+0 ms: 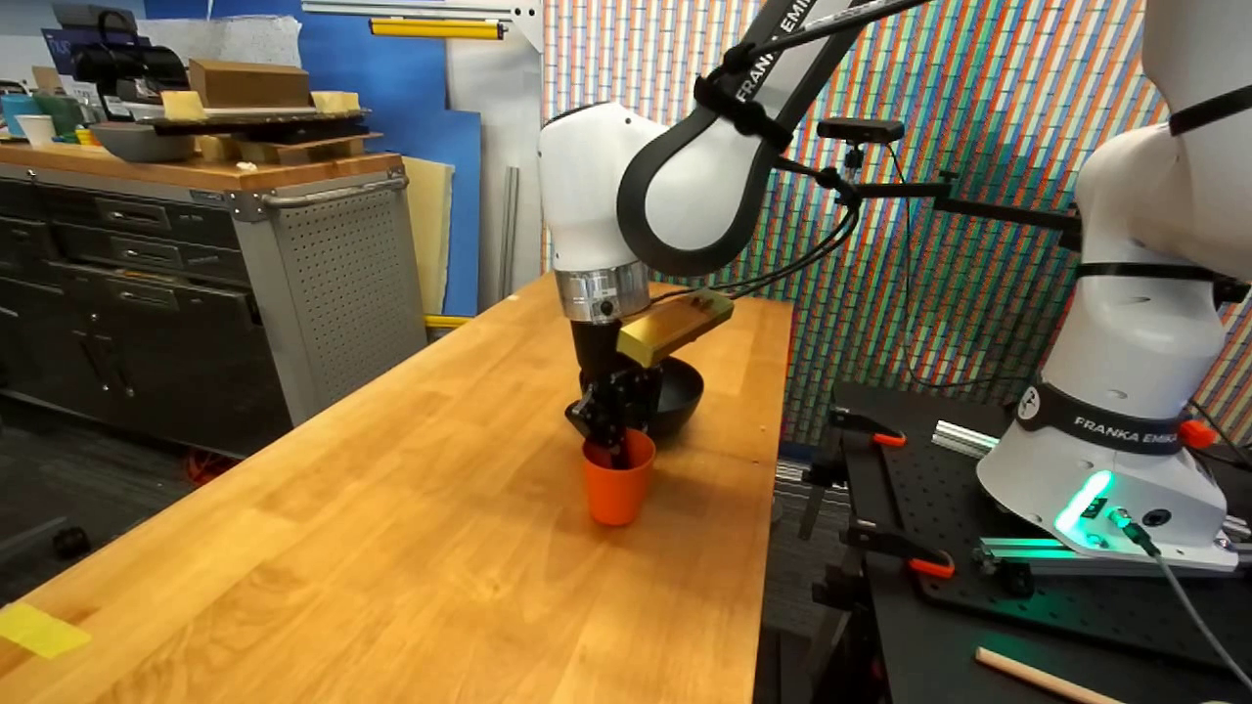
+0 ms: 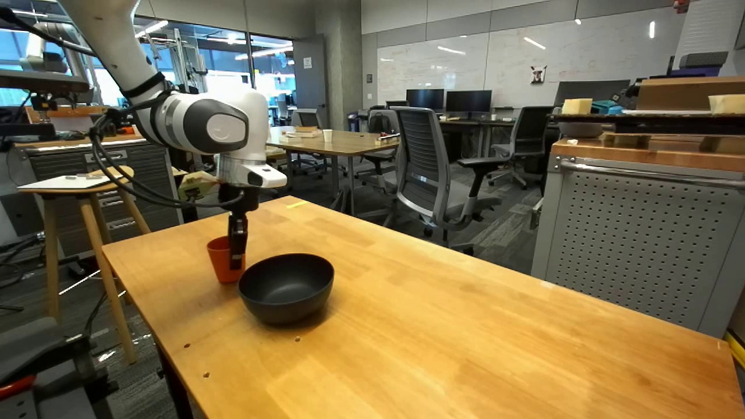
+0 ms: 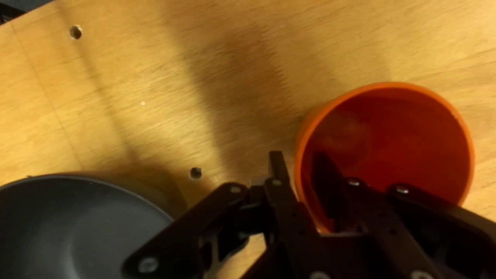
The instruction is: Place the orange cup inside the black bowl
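Note:
The orange cup [image 1: 614, 497] stands upright on the wooden table, and it also shows in an exterior view [image 2: 219, 263] and in the wrist view [image 3: 418, 128]. My gripper [image 1: 616, 458] points down at the cup's rim on the side by the bowl. In the wrist view my gripper [image 3: 297, 157] has one finger inside the cup and one outside. The fingers are apart, with the thin wall between them and a gap beside it. The black bowl [image 2: 285, 294] sits on the table beside the cup; it also shows in the wrist view [image 3: 108, 228]. In an exterior view the arm partly hides the bowl [image 1: 682, 396].
The wooden table [image 2: 465, 326] has small holes near its edge. A tool cabinet [image 1: 333, 244] stands beyond the far side. The robot's base [image 1: 1105, 489] is on a black bench. An office chair [image 2: 425, 169] and a stool [image 2: 96, 192] stand around the table.

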